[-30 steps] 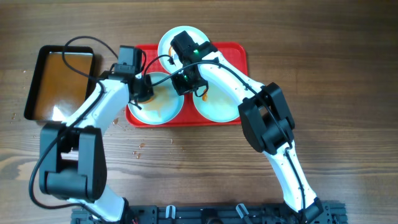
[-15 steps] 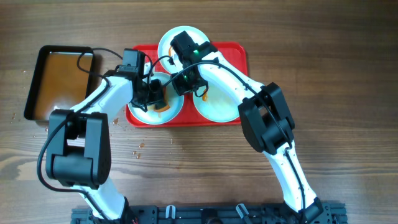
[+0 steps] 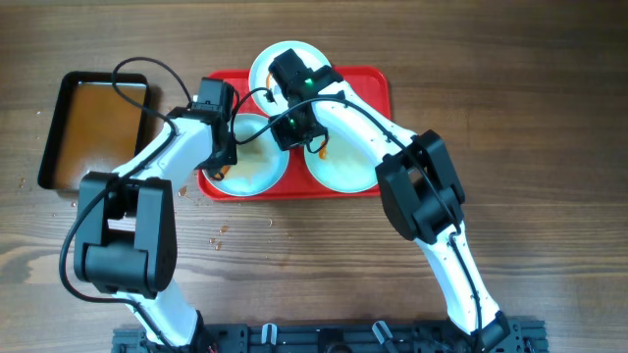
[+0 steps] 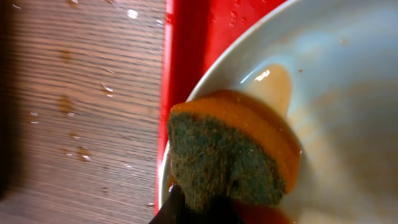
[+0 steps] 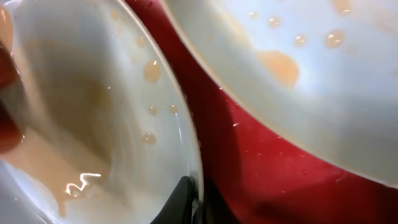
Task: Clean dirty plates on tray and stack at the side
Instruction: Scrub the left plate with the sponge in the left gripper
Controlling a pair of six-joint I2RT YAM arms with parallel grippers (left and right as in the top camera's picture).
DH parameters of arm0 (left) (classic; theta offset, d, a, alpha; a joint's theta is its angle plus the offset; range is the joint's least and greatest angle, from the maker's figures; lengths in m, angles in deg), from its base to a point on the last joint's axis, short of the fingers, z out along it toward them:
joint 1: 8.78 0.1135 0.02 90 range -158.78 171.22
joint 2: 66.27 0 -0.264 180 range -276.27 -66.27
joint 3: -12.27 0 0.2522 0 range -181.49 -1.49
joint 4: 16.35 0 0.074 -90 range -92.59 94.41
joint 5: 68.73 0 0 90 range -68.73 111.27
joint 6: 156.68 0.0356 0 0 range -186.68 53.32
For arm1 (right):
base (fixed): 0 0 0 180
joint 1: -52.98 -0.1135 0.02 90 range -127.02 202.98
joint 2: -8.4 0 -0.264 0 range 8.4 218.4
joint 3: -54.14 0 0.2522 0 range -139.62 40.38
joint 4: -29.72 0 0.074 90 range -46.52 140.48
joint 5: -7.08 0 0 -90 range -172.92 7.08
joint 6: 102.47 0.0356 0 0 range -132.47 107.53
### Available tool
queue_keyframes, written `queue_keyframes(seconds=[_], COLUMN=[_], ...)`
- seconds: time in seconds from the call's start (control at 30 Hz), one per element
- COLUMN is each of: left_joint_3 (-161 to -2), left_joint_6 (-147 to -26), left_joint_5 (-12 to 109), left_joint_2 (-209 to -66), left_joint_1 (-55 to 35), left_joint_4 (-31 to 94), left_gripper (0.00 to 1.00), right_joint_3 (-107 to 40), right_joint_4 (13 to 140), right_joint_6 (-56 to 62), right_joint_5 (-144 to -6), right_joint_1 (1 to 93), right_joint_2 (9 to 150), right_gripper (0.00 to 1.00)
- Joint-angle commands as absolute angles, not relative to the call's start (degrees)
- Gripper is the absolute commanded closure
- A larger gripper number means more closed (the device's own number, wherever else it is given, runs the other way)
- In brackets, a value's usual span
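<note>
While my left hand (image 3: 224,152) clamps the sponge (image 4: 230,158) onto the wet plate (image 3: 257,169) at centre frame, my right hand (image 3: 292,130) pinches that plate's upper-right rim. Two more plates (image 3: 343,169) share the tray (image 3: 378,83) on the desk (image 3: 540,147).
</note>
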State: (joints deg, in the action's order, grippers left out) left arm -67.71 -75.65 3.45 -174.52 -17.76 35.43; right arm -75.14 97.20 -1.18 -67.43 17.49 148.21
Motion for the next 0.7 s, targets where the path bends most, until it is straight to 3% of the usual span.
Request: queue_keyframes(seconds=[0.0,0.17,0.47,0.67], left_joint_3=[-70.4,-73.2,-72.7,-71.9], left_joint_6=[-73.9,-74.6,-80.2,-81.7], left_joint_5=[-9.3,-7.3,28.2,30.9], left_joint_2=[-175.4,-171.1,-171.0,-175.6], left_joint_1=[-16.8,-16.8,-16.5,-16.7], left_joint_4=[35.8,34.9,33.4,33.8], left_gripper=[0.96,0.96,0.96,0.96], right_joint_3=[-73.6,-73.6,-73.6,-73.6], right_joint_4=[98.3,98.6,98.5,98.4], right_joint_6=[-2.0,-2.0,-2.0,-2.0], right_joint_5=[-71.1,-71.1,-71.1,-71.1], right_joint_1=[18.0,18.0,18.0,18.0], right_joint_2=[149.6,149.6,149.6,149.6], right_gripper=[0.92,0.93,0.92,0.93])
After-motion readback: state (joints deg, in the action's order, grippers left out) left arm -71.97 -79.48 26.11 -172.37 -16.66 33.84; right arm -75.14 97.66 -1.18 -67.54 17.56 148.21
